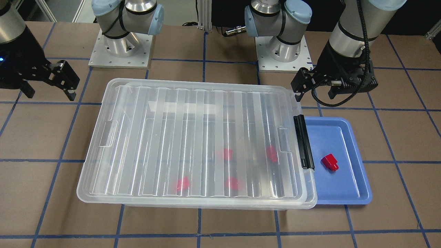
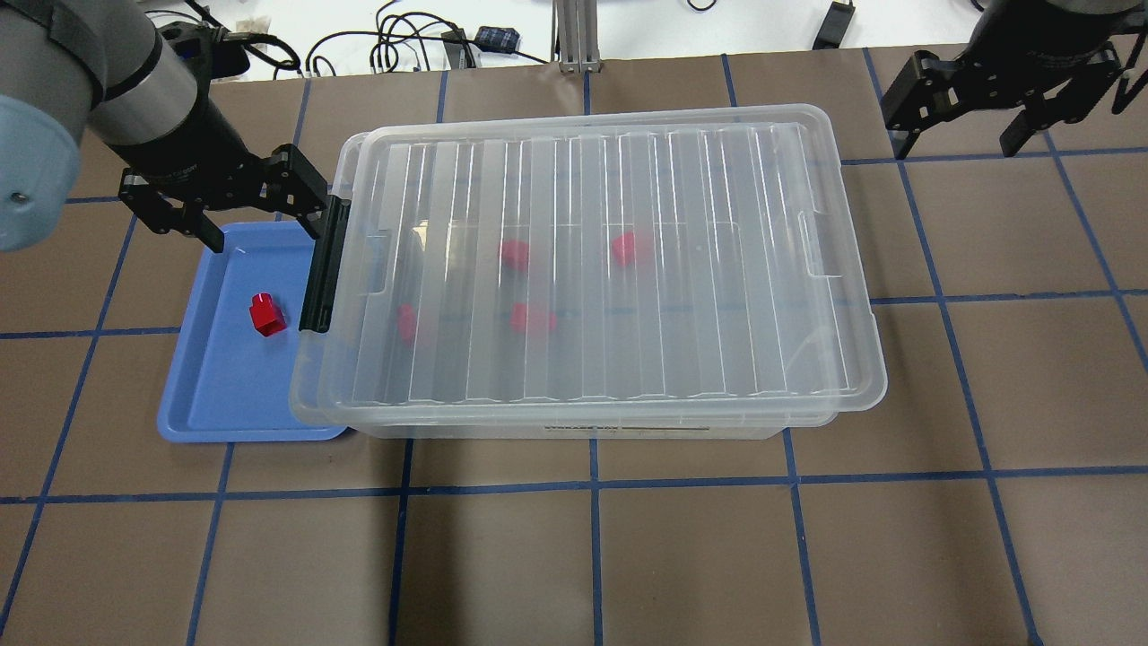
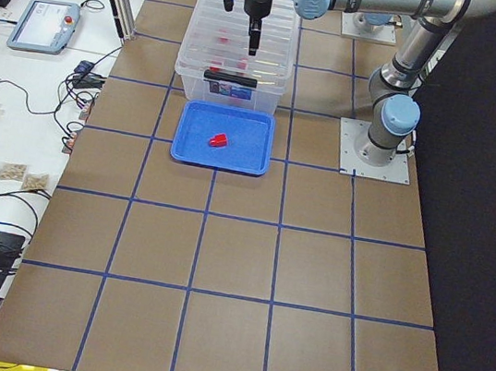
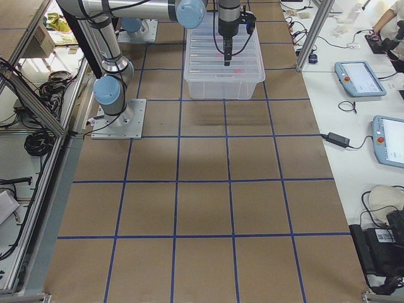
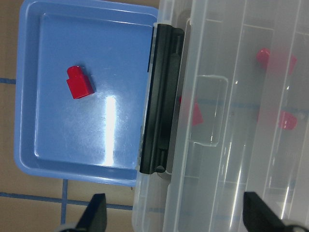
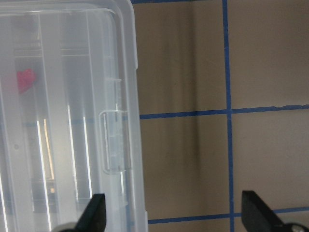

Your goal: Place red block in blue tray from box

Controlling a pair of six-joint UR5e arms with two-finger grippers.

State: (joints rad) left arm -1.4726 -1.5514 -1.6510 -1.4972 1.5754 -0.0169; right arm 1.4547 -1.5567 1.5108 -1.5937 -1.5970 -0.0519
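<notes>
**A:** What does the front camera give you?

**B:** I have the box (image 1: 193, 137) lying mid-bench (image 1: 220, 224), its ribbed lid (image 1: 241, 103) on. The black latch bar (image 1: 304, 141) is at the short end on the robot's left. The blue tray (image 1: 344, 187) sits just beside that end. The red block (image 1: 329, 162) lies on the tray floor, nearer the edge by the box. Four more red blocks (image 1: 226, 154) show blurred through the lid. My left hand (image 1: 314, 94) hangs over the latch end, jaws wide, holding nothing. My right hand (image 1: 48, 94) hangs beyond the box's other short end, also wide and empty.

**A:** And overhead?

**B:** The lid's rim overlaps the tray's long edge there, so I can't tell whether tray and box touch. Neither hand touches anything.

**A:** The side cameras?

**B:** From the bench's left end I see the tray in front of the box, with the block in it. From the right end the box hides the tray.

**A:** Wrists?

**B:** The left wrist looks down on the block, the tray and the latch bar, its tips far apart at the bottom of the view. The right wrist shows the box's corner and brown bench between widely spread tips.
</notes>
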